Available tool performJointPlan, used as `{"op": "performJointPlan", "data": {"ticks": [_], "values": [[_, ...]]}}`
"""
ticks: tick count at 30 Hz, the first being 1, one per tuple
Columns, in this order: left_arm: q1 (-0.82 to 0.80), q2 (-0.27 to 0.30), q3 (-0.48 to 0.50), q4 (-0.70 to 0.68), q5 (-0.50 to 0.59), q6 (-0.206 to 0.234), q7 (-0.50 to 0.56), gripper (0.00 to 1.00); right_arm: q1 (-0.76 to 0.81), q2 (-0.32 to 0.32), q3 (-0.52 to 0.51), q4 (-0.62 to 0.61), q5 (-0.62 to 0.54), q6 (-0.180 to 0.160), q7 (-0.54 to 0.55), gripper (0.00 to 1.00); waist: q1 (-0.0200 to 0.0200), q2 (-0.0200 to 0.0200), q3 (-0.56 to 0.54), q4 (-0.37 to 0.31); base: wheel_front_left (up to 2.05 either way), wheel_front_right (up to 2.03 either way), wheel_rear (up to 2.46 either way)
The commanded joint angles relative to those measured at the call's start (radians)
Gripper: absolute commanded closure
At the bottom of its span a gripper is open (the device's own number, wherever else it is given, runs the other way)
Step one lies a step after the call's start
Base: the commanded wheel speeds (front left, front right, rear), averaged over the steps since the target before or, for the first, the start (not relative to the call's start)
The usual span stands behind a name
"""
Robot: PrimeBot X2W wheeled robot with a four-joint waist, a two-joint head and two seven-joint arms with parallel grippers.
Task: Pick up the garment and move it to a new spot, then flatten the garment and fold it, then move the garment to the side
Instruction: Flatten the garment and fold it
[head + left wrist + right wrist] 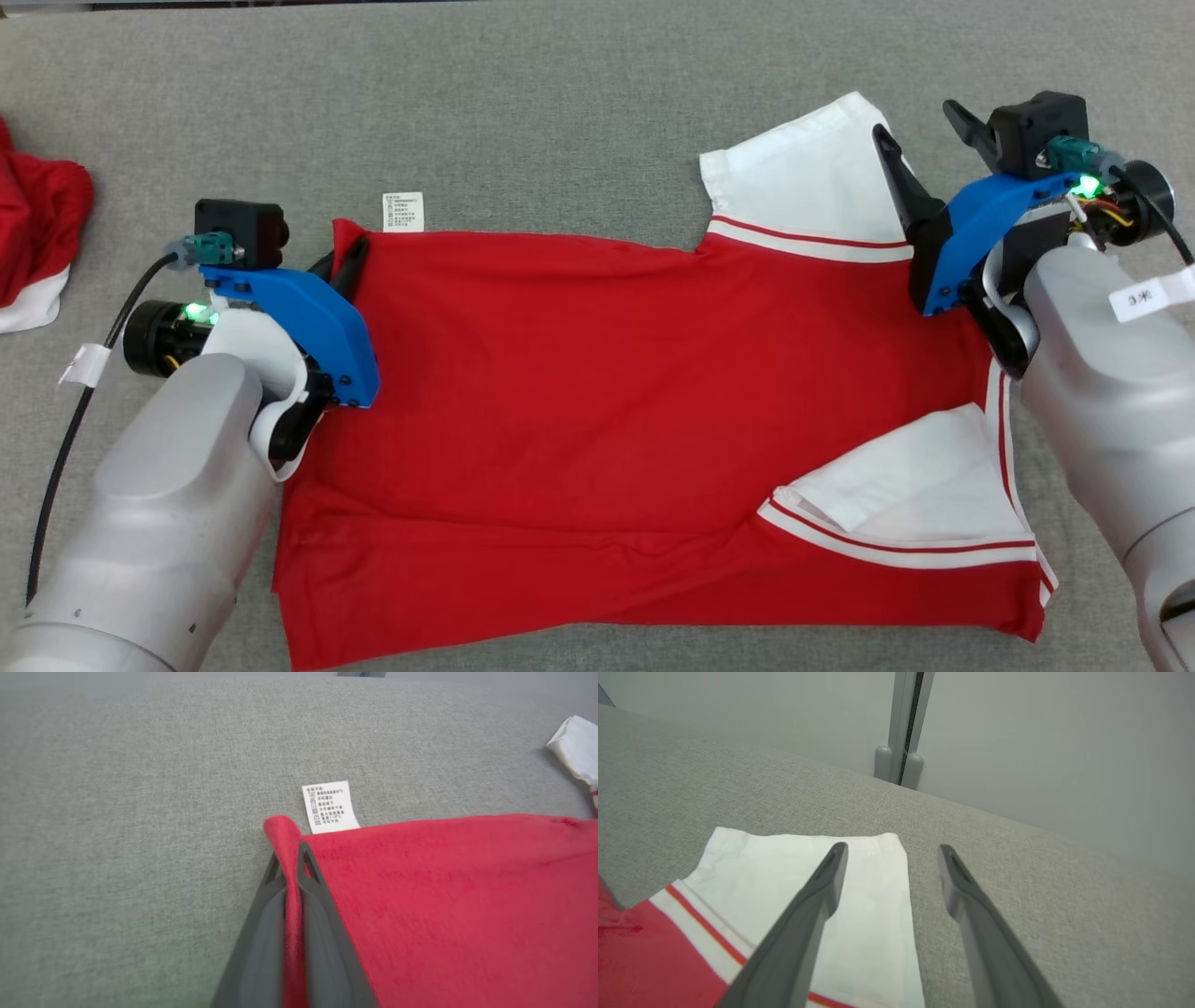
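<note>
The garment is a red shirt with white sleeves, spread across the grey table. My left gripper is at its far left corner, shut on a pinch of the red hem. In the left wrist view the red fabric runs up between the two closed fingers, with the white care label just beyond. My right gripper hovers open over the far white sleeve. In the right wrist view its gripper has the left finger over the sleeve and the right finger over bare table.
A second red and white cloth lies at the table's left edge. The grey table surface runs wide beyond the shirt. A pale wall with a grey post stands behind the table's far edge.
</note>
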Motion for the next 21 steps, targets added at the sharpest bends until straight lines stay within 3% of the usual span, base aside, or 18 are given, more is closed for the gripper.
{"op": "performJointPlan", "data": {"ticks": [1,13,21], "values": [[-0.022,0.001,-0.009,0.005,0.006,0.002,-0.022,1.00,-0.033,-0.003,0.008,0.008,0.010,0.000,0.013,0.00,0.0001,0.0000,0.005,0.011,0.00,0.00,0.00],[-0.057,-0.045,-0.079,-0.022,0.005,0.002,-0.131,1.00,-0.202,-0.040,0.054,0.129,0.047,0.000,0.210,0.00,0.0001,0.0000,0.059,0.102,0.00,0.00,0.00],[-0.078,-0.059,-0.110,-0.038,-0.004,0.002,-0.164,1.00,-0.208,-0.073,0.045,0.168,0.072,0.000,0.280,0.00,0.0001,0.0000,0.089,0.132,0.00,0.00,0.00]]}}
